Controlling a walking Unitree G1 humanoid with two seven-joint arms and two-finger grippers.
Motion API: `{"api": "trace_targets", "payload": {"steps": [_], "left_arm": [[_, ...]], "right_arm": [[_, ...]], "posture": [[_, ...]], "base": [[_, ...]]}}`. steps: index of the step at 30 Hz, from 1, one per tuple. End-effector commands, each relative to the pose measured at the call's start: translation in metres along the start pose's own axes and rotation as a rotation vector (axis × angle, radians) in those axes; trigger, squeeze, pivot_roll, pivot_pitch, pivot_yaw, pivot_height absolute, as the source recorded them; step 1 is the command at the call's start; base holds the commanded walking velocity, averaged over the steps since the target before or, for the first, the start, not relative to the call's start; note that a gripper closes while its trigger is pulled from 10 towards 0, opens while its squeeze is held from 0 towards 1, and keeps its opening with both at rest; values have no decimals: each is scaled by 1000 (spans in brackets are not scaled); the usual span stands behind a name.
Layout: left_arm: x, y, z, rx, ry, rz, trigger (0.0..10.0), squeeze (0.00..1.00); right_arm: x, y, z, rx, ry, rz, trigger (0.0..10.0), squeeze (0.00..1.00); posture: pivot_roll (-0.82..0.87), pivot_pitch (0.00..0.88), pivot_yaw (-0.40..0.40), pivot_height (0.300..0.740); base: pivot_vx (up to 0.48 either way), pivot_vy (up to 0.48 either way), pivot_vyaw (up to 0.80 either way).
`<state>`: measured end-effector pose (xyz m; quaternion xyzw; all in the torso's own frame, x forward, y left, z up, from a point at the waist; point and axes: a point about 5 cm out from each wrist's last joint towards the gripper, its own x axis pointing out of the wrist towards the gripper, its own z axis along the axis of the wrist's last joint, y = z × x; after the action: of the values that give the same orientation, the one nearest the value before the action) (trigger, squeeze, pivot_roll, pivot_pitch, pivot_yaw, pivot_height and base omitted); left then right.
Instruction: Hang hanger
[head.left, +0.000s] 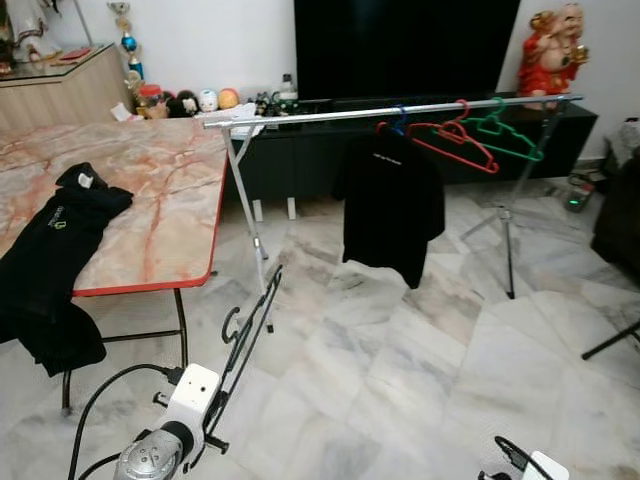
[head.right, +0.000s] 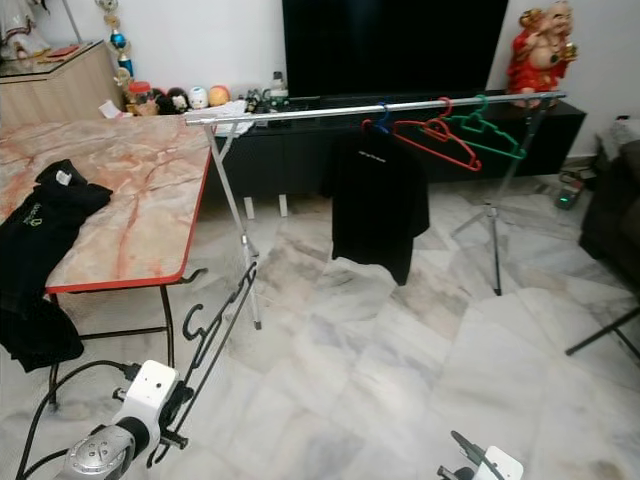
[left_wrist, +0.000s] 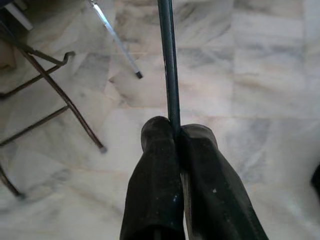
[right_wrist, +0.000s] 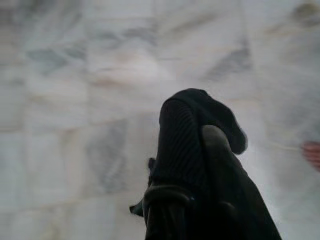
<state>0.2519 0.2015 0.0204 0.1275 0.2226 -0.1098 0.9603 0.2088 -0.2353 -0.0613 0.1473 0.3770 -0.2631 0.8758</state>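
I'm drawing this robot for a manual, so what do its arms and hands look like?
The left arm is silver metal with a ribbed round joint, topped by a white boxy block where a black cable loops in. The left hand has two long matte black fingers with rounded tips. The right arm shows a white block with a thin black cable. The right hand is also black, with ribbed fingers.

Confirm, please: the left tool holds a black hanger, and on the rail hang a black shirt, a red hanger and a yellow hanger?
Not quite: the last hanger is green, not yellow, as the left eye view shows. The left tool does hold the black hanger, and the black shirt and red hanger hang on the rail.
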Motion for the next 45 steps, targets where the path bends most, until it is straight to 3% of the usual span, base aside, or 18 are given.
{"api": "trace_targets", "payload": {"steps": [1, 15, 25, 45], "left_arm": [[4, -6, 12, 10, -37, -18, 10000, 0], [7, -6, 16, 18, -41, -25, 10000, 0], [10, 7, 20, 17, -39, 24, 10000, 0], [16, 8, 24, 22, -34, 32, 10000, 0]], "right_arm": [[1, -10, 8, 14, -42, -34, 10000, 0], [0, -14, 5, 13, -49, -35, 10000, 0], [0, -9, 5, -3, -46, -9, 10000, 0], [1, -4, 6, -44, -38, 36, 10000, 0]], "posture": [[135, 0, 34, 740], [137, 0, 27, 740], [137, 0, 17, 740], [137, 0, 16, 740]], "base": [[480, 0, 0], [480, 0, 0], [480, 0, 0], [480, 0, 0]]}}
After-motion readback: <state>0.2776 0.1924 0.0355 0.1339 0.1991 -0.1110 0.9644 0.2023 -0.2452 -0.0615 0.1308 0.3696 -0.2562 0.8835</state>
